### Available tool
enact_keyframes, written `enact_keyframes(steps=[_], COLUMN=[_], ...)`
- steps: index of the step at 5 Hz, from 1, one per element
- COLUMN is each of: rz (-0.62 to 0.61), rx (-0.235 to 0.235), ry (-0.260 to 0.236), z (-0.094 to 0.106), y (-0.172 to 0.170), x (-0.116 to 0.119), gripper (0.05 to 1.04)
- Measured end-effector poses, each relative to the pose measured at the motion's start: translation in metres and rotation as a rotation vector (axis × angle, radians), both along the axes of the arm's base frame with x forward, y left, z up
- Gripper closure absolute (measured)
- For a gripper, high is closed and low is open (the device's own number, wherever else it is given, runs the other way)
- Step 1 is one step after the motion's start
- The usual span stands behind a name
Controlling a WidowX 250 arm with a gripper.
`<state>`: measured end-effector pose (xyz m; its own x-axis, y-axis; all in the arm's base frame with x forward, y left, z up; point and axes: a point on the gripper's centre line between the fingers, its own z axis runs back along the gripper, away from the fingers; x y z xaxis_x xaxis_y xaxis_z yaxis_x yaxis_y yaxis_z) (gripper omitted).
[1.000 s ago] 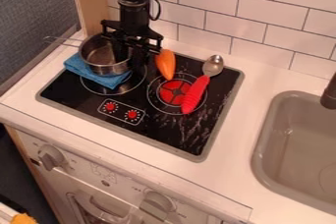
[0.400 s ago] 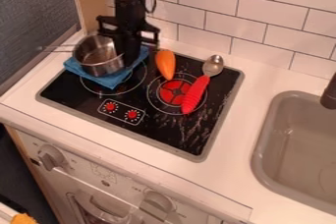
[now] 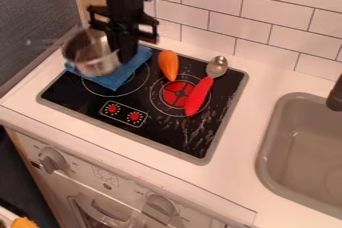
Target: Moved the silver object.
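Silver pot [image 3: 100, 67] and black gripper [image 3: 124, 56] have both been shifted toward the left of the view since the earlier frames, and more of the blue cloth [image 3: 120, 77] is now exposed. By the pot, the left rear part of the black stovetop [image 3: 160, 139] is occupied, over the cloth's left portion; whether the cloth is touched by its base cannot be told. The pot is blurred, with its opening turned upward and its handle faintly seen at the left. Above the cloth, the gripper is held upright at the pot's right side. The jaws are closed on the pot's rim.

An orange carrot [image 3: 168, 63] is placed to the right of the cloth, its narrow end pointed toward the stove's front. Beside it, a spoon [image 3: 200, 92] is laid at a slant across the right side of the red burner marking [image 3: 175, 93], its metal bowl directed toward the tiled wall [image 3: 240, 17]. Two red dials [image 3: 134, 116] are set near the stovetop's front edge. A grey sink [image 3: 300, 142] is set into the white counter [image 3: 234, 172] at the right.
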<state>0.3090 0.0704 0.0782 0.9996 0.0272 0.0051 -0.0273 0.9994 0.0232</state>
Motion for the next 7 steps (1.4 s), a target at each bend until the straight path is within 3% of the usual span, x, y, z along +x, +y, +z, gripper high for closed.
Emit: enact_keyframes(steps=[1,2,3,4,6,7], rz=[-0.114,-0.204,-0.301,-0.36,-0.358,-0.363], rx=[-0.004,0.025,0.072,0.106,0.117,0.101], ry=[0.039,0.075,0.088,0.124,0.156,0.161], z=[-0.011,-0.029,-0.041,-0.057,-0.068,-0.066], y=[-0.03,-0.05,-0.071,-0.089,-0.087,-0.085], x=[-0.031,-0.057,-0.066,-0.068,-0.062,-0.063], gripper=[1.005,1.005,1.005,1.005,0.965,0.775])
